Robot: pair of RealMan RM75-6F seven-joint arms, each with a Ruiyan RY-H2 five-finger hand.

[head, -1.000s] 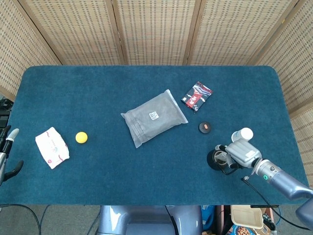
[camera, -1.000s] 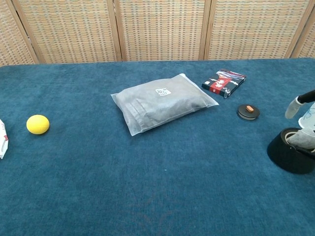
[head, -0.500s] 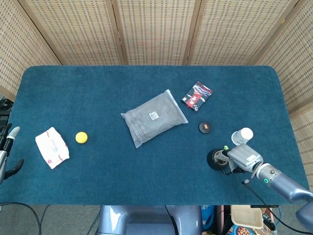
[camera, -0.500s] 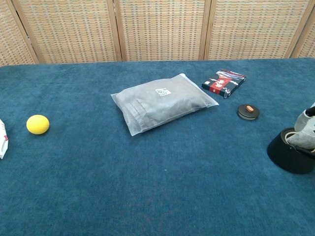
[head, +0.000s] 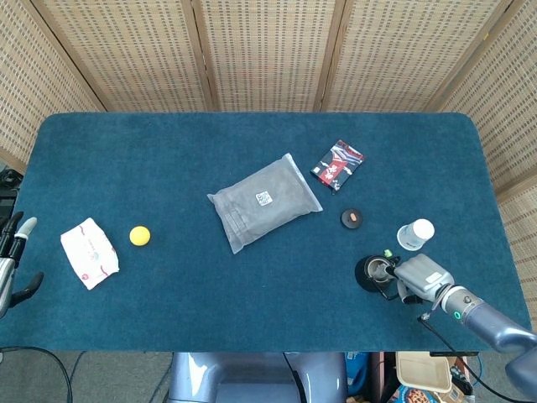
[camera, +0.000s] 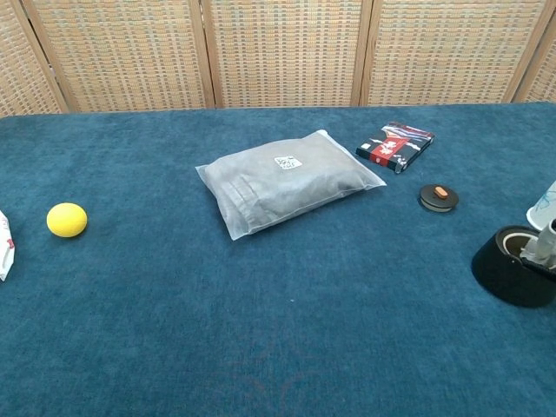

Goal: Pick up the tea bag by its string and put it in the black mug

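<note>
The black mug (head: 370, 274) stands near the table's front right; the chest view shows the mug (camera: 511, 278) at its right edge. Something pale lies inside it, and a small green tag (head: 388, 252) rests just outside its far rim. The string is too thin to make out. My right hand (head: 418, 280) is just right of the mug, fingers toward its rim, with nothing visible between them. In the chest view only the fingertips (camera: 545, 243) of this hand show, above the mug's right rim. My left hand (head: 13, 259) stays at the far left edge, fingers apart and holding nothing.
A white cup (head: 415, 233) stands just behind the right hand. A small black disc (head: 352, 219), a dark packet (head: 337, 164) and a grey plastic bag (head: 264, 201) lie further back. A yellow ball (head: 139, 235) and a white pouch (head: 88, 252) lie at the left.
My right hand has come down, its fingertips now at the mug's opening. The green tag came into view by the rim and has since stayed put.
</note>
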